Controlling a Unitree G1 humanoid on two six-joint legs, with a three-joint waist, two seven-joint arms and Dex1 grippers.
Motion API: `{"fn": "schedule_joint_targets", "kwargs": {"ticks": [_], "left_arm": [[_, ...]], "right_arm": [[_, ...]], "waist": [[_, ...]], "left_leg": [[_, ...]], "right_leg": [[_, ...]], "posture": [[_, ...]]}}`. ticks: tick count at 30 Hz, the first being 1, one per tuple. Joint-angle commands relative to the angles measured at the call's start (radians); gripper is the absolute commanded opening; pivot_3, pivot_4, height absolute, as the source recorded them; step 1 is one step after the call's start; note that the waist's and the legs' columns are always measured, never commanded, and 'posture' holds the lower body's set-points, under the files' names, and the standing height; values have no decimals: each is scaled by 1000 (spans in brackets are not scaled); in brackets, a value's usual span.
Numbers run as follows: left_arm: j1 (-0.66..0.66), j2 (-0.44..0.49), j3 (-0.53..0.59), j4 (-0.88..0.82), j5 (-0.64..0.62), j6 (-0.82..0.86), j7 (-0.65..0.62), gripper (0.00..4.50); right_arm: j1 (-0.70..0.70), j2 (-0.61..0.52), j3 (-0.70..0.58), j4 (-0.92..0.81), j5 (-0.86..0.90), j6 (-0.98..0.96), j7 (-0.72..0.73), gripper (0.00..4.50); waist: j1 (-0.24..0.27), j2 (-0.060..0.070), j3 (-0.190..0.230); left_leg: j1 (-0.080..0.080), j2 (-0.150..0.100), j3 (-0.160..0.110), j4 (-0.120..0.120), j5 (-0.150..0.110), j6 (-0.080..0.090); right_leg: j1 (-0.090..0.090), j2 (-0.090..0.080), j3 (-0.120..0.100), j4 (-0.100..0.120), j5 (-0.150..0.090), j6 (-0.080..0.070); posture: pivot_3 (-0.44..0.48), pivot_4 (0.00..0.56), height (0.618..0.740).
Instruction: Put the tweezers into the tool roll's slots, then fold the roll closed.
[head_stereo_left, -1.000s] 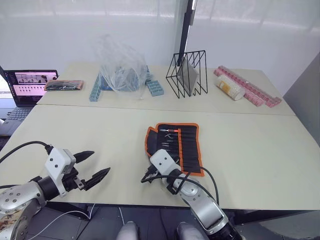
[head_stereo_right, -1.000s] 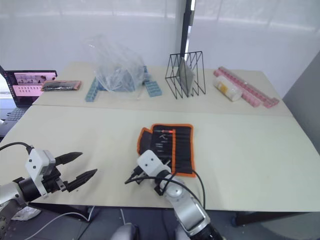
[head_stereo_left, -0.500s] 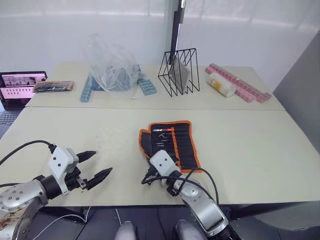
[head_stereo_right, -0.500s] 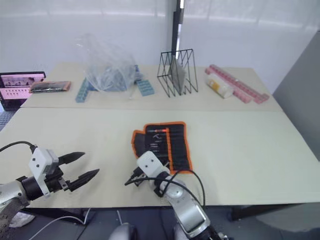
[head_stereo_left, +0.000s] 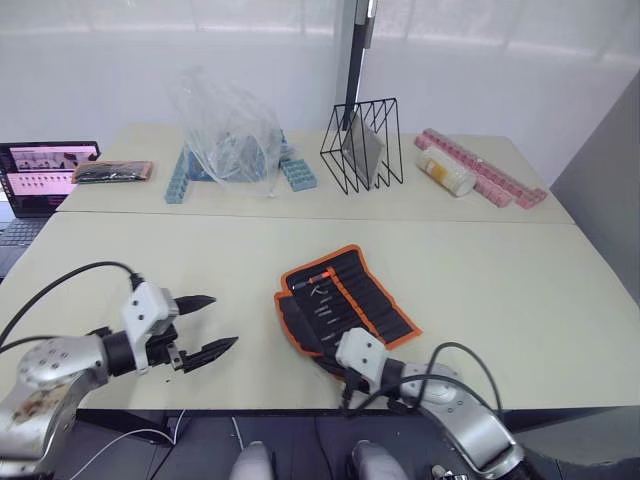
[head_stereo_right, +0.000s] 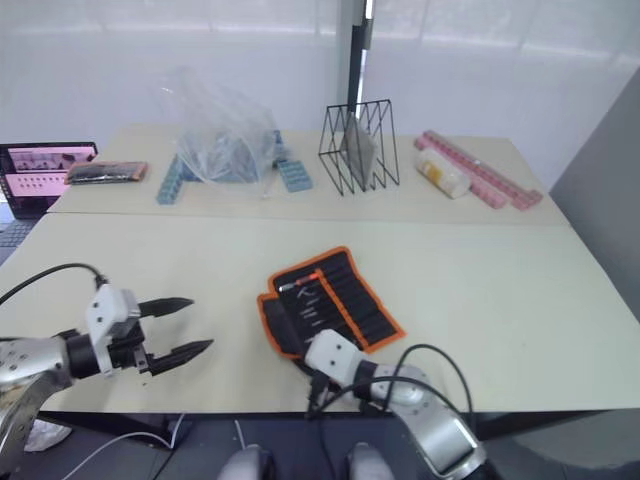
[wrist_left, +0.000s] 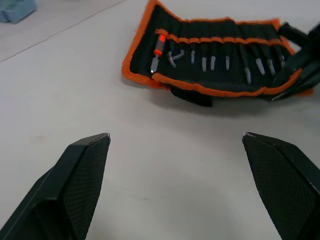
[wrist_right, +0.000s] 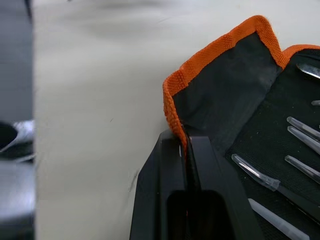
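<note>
My right gripper (wrist_right: 186, 150) pinched on orange edge binding at tool roll (head_stereo_left: 345, 300) near corner, about 6 o'clock of roll. My left gripper (head_stereo_left: 205, 325) spread wide, empty, hovering over bare table (head_stereo_left: 520, 270) at roll's 9 o'clock. Roll lies open, skewed, near front table edge. Slots (wrist_left: 220, 57) show silver tips; tweezers look seated, no loose ones seen. Judged left: fold shut. Open room: 3 o'clock and 12 o'clock. Wire rack (head_stereo_left: 365, 145) well apart.
</note>
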Motion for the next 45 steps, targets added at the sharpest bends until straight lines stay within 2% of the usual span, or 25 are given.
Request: {"fn": "schedule_joint_targets", "kwargs": {"ticks": [1, 5, 7, 14, 19, 23, 26, 37, 41, 45], "left_arm": [[-175, 8, -131, 146, 61, -120, -137, 4500], [-348, -30, -257, 330, 136, -270, -254, 4500], [-459, -78, -320, 469, 189, -399, -307, 4500], [-751, -203, -433, 938, 330, -842, -408, 4500], [-870, -276, -457, 1155, 371, -1032, -433, 4500], [-922, -331, -467, 1245, 376, -1108, -466, 4500], [-939, -357, -471, 1279, 377, -1140, -492, 3768], [-945, -341, -475, 1339, 417, -1188, -525, 54], [-904, -308, -472, 1307, 421, -1188, -527, 18], [-782, -254, -469, 1129, 368, -1099, -545, 18]], "right_arm": [[-38, -49, -47, 34, 37, -95, 93, 79], [-52, -66, -55, 81, 31, -142, 122, 79], [-43, -59, -55, 77, 29, -148, 118, 79], [6, -40, -63, 29, 14, -131, 73, 79], [35, -48, -74, -1, 5, -119, 53, 79], [51, -50, -81, -18, -1, -106, 34, 79], [59, -51, -84, -26, -4, -99, 23, 0], [63, -60, -92, -23, -14, -102, 16, 0], [45, -59, -95, -7, -34, -115, 6, 0], [14, -59, -104, 20, -40, -127, 7, 0]], "waist": [[12, 1, 1], [18, 1, 0], [20, 1, 0], [26, 1, 0], [28, 1, 0], [29, 1, 0], [30, 1, 0], [29, 1, 0], [26, 1, 0], [11, 2, 0]], "left_leg": [[0, 0, 0, 1, 0, 0], [-2, 0, 0, 3, 0, 1], [-3, 0, -1, 3, 0, 1], [-5, -1, -3, 5, -1, 2], [-5, -1, -4, 7, -1, 3], [-6, -1, -5, 7, -1, 3], [-7, -2, -6, 8, -2, 3], [-8, -3, -11, 10, -1, 3], [-8, -3, -15, 11, -1, 3], [-4, -2, -18, 11, -2, 4]], "right_leg": [[0, 0, 0, 0, 0, 0], [0, 1, 0, 0, 0, 0], [0, 1, 0, 0, 0, 0], [-1, 1, -1, 1, 0, 0], [0, 1, -1, 1, 0, 0], [0, 1, -2, 1, 0, 0], [0, 1, -2, 1, 1, 1], [3, 1, -6, 1, 1, 1], [6, 1, -9, 1, 1, 1], [10, 2, -11, 1, 1, 1]], "posture": [[0, 150, 684], [0, 150, 684], [0, 150, 684], [0, 150, 684], [0, 150, 684], [0, 150, 684], [0, 150, 684], [0, 150, 684], [0, 150, 684], [0, 150, 684]]}}
